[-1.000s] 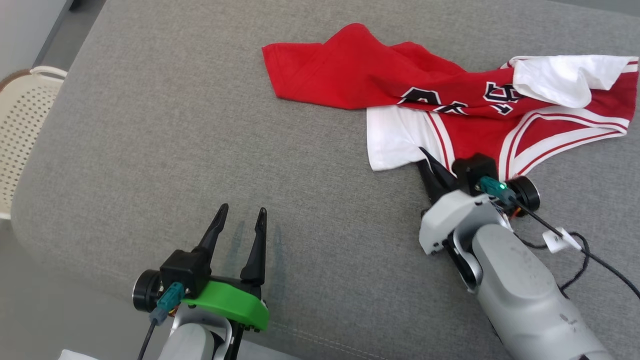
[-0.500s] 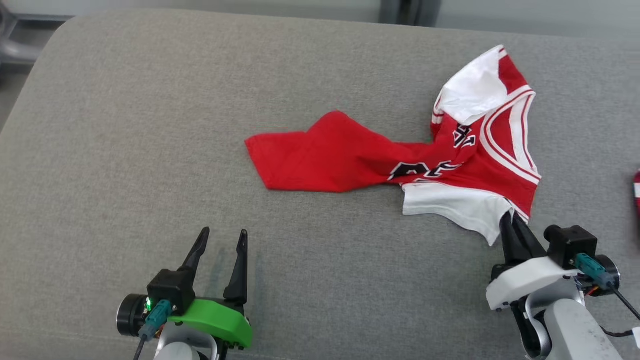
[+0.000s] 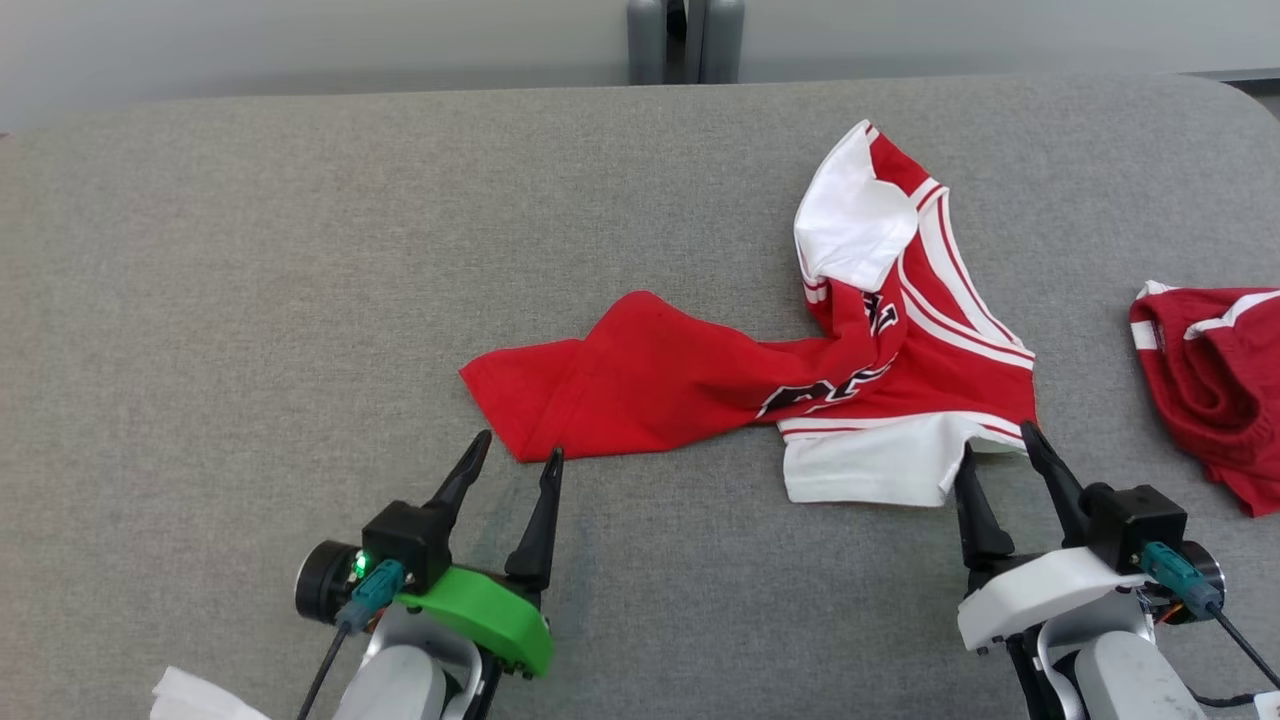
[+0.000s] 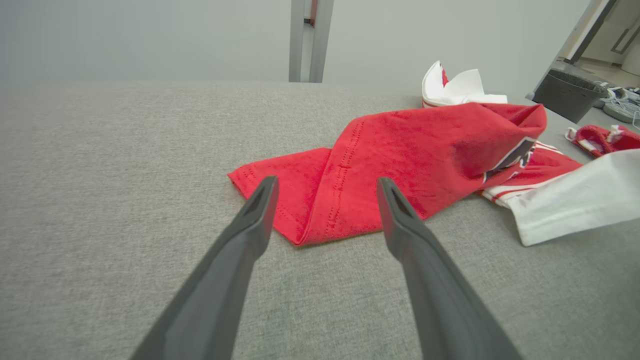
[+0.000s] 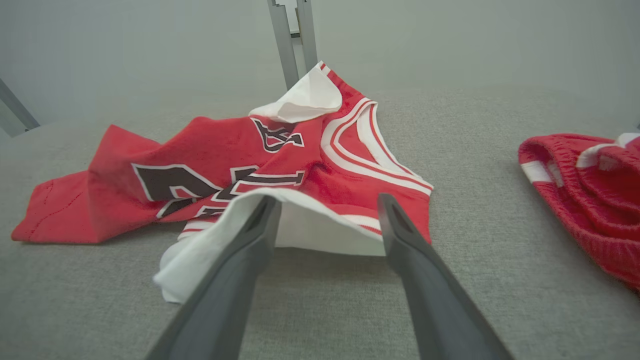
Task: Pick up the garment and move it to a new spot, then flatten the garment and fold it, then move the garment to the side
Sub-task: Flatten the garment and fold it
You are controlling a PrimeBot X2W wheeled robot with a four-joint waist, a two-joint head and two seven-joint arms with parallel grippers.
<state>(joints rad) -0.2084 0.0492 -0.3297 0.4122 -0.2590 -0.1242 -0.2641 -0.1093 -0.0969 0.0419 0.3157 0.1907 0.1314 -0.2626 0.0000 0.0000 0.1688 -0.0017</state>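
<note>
The garment (image 3: 700, 390) is a red jersey with white sleeves and black lettering, lying crumpled on the grey cushion (image 3: 250, 300). My left gripper (image 3: 518, 450) is open just in front of its red hem corner (image 4: 305, 215), fingers apart and holding nothing. My right gripper (image 3: 995, 450) is open at the near white sleeve (image 3: 870, 470). In the right wrist view the white sleeve edge (image 5: 310, 225) lies between and just beyond my right gripper (image 5: 327, 205), still raised off the cushion. The jersey's other white sleeve (image 3: 850, 220) is folded up at the far side.
A second red garment with white trim (image 3: 1215, 380) lies bunched at the right edge of the cushion (image 5: 475, 240). A white cloth scrap (image 3: 195, 698) shows at the bottom left. A grey post (image 3: 685, 40) stands behind the cushion. A dark bin (image 4: 567, 92) sits far right.
My right gripper has opened and let go of the white sleeve, whose edge is still up off the cushion. The head camera has swung, shifting the whole picture. My left gripper now stands nearer the red hem.
</note>
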